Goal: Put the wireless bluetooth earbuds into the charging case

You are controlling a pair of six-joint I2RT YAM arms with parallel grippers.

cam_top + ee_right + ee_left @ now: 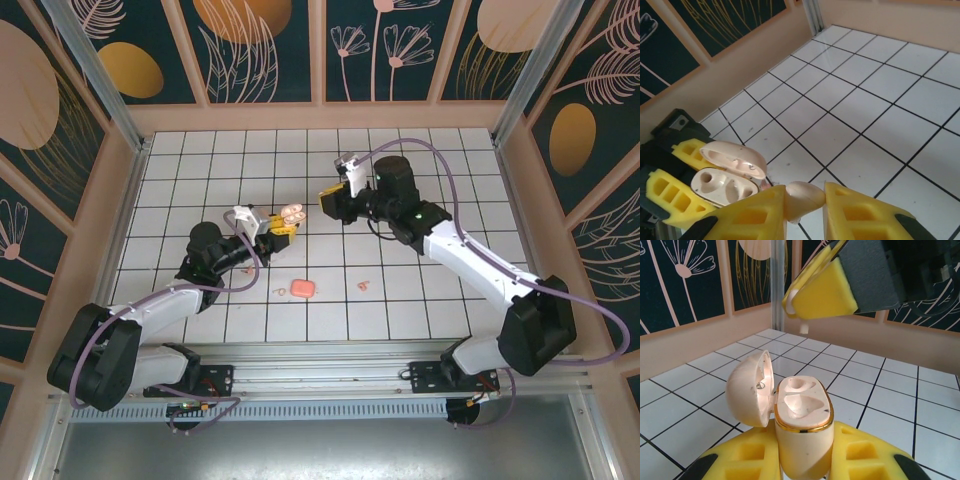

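The charging case (802, 440) is a cream pod with a gold rim. It stands upright with my left gripper (802, 462) shut on its body, lid (747, 390) swung open to the left and both sockets empty. My right gripper (805, 205) is shut on one cream earbud (804, 196). In the top view that gripper (328, 200) hovers just right of the case (291, 214), a small gap between them. From the left wrist, its yellow fingertip (822, 292) hangs above the case with the earbud's stem (803, 328) poking down. A second earbud (363, 285) lies on the tiles.
A salmon-pink rounded-square piece (302, 288) lies on the white grid table near the front, with a tiny pale bit (281, 291) just left of it. Wooden walls (320, 117) with dark floral panels close in the table at the back and sides.
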